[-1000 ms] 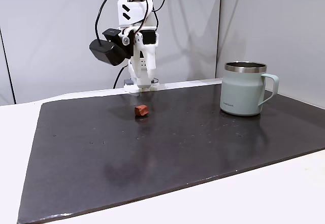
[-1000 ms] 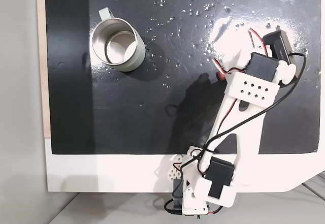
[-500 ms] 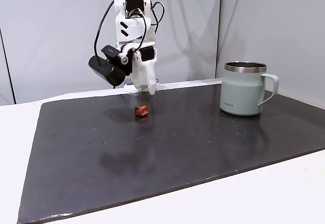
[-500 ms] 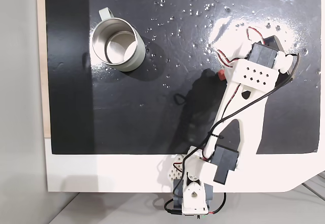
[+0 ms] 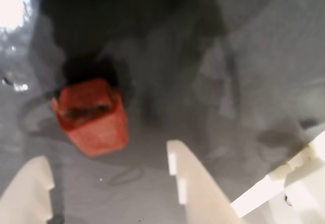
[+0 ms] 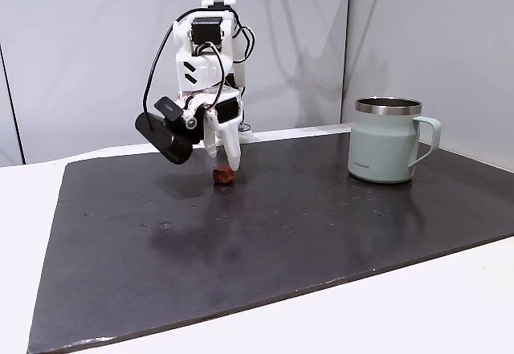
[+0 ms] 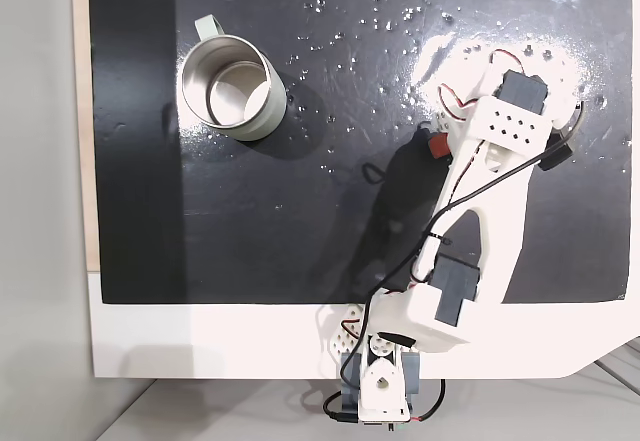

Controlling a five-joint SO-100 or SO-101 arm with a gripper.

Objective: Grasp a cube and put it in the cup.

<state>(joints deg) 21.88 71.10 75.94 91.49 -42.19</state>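
Because the cube (image 5: 90, 116), a tiny reddish-brown block with rounded edges lying on the dark surface (image 6: 281, 233) well apart from the cup (image 6: 387, 140), looks light, rigid and easily tipped, the released claw (image 5: 106, 183), poised just above, should probably pinch its two flat opposite faces.

White arm (image 6: 201, 49), black cables
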